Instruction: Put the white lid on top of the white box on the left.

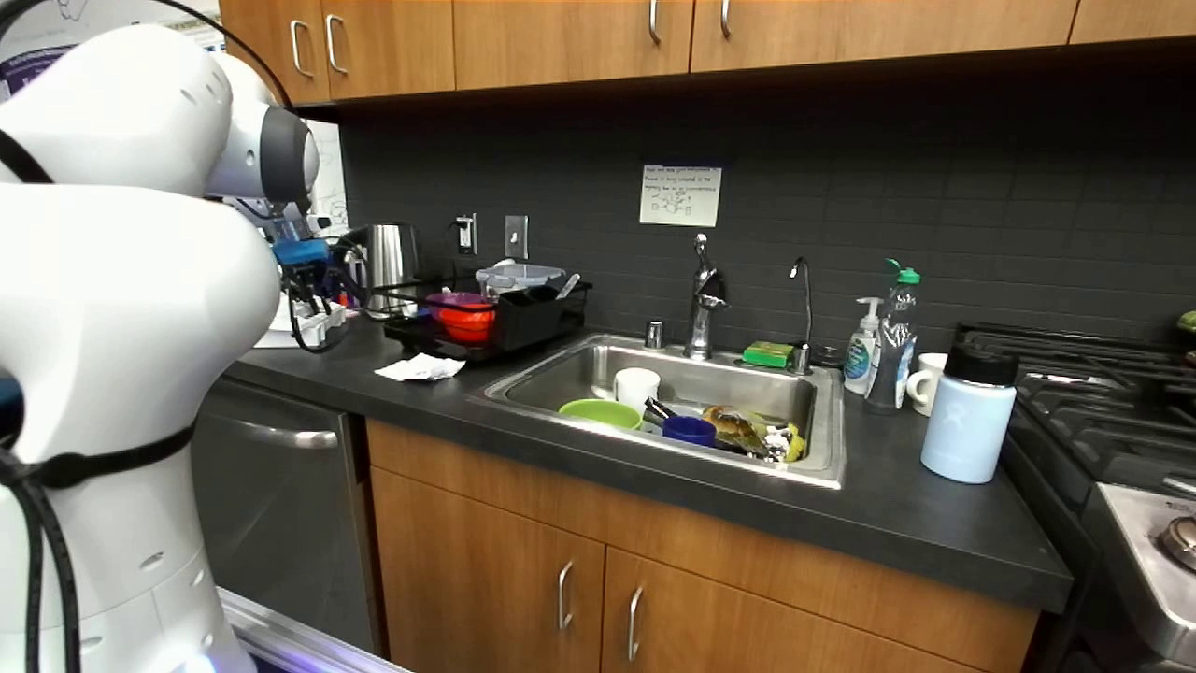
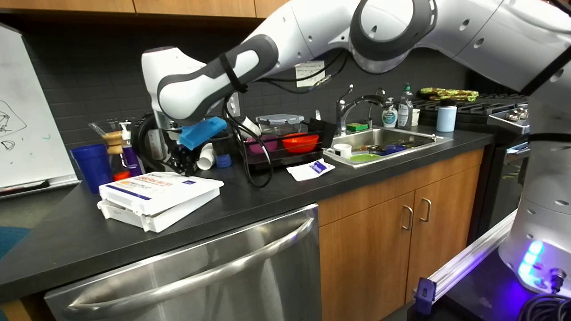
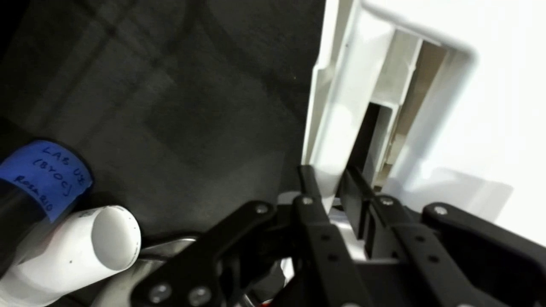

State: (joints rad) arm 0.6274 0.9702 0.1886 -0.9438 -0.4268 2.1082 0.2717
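Observation:
The white lid (image 2: 163, 189), printed on top, lies over the low white box (image 2: 178, 217) at the left end of the counter. Along their near-left side a narrow gap shows between the two. My gripper (image 2: 182, 170) reaches down at the lid's back edge. In the wrist view the lid's narrow white handle strip (image 3: 345, 111) runs between the fingertips of my gripper (image 3: 327, 169), which is opening. Through the handle opening part of the box's inside shows. The box's rim (image 3: 318, 94) stands just outside the strip. The arm largely hides the lid in an exterior view.
A blue cup (image 2: 92, 166) and a purple bottle (image 2: 130, 154) stand behind the box. A white cup (image 3: 98, 245) lies near the gripper. The dish rack (image 2: 285, 156) with a red bowl (image 2: 299, 142), and a paper sheet (image 2: 311, 170), are to the right.

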